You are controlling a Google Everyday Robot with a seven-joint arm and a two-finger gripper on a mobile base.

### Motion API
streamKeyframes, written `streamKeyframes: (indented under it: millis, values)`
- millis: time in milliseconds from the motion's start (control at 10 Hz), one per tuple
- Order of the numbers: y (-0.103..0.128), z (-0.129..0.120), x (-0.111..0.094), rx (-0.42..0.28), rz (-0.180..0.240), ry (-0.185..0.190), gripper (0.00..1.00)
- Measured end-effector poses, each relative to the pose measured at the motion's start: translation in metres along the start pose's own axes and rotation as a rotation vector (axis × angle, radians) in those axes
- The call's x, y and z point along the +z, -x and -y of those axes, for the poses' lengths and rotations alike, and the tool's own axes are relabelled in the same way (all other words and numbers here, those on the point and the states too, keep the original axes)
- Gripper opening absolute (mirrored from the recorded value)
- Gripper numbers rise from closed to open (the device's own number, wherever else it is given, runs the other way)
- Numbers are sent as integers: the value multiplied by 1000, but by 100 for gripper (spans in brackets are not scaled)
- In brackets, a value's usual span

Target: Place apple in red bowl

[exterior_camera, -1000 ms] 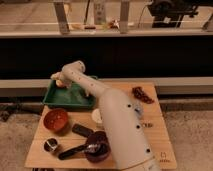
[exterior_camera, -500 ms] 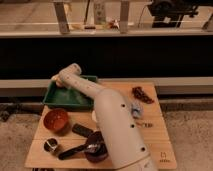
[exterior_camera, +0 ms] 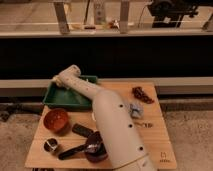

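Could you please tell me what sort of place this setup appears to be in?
Probably an indoor robot test area: a wooden table with a red bowl and green tray stands on speckled floor before a dark barrier topped by railing posts. The gripper is over the tray.

The end effector (exterior_camera: 59, 81), smooth off-white plastic, hangs over the green tray (exterior_camera: 64, 101), which looks like matt plastic. Nearer the camera than it, the red bowl (exterior_camera: 47, 116) looks smooth and faintly glossy on the pale, matt wooden tabletop (exterior_camera: 155, 141).

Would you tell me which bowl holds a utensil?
The dark maroon bowl at the front, not the red bowl; the gripper is over the green tray.
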Motion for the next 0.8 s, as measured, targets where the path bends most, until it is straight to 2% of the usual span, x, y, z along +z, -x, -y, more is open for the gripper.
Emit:
streamKeyframes:
  millis: [200, 300, 400, 500, 600, 800]
  values:
    - [1, 3, -1, -7, -3, -5, 33]
    - [3, 5, -1, -14, 0, -6, 26]
    - [6, 8, -1, -23, 4, -8, 13]
    - [7, 10, -3, -24, 5, -7, 5]
    - [9, 10, -6, -16, 6, -4, 1]
    - [5, 14, -28, 33, 17, -1, 0]
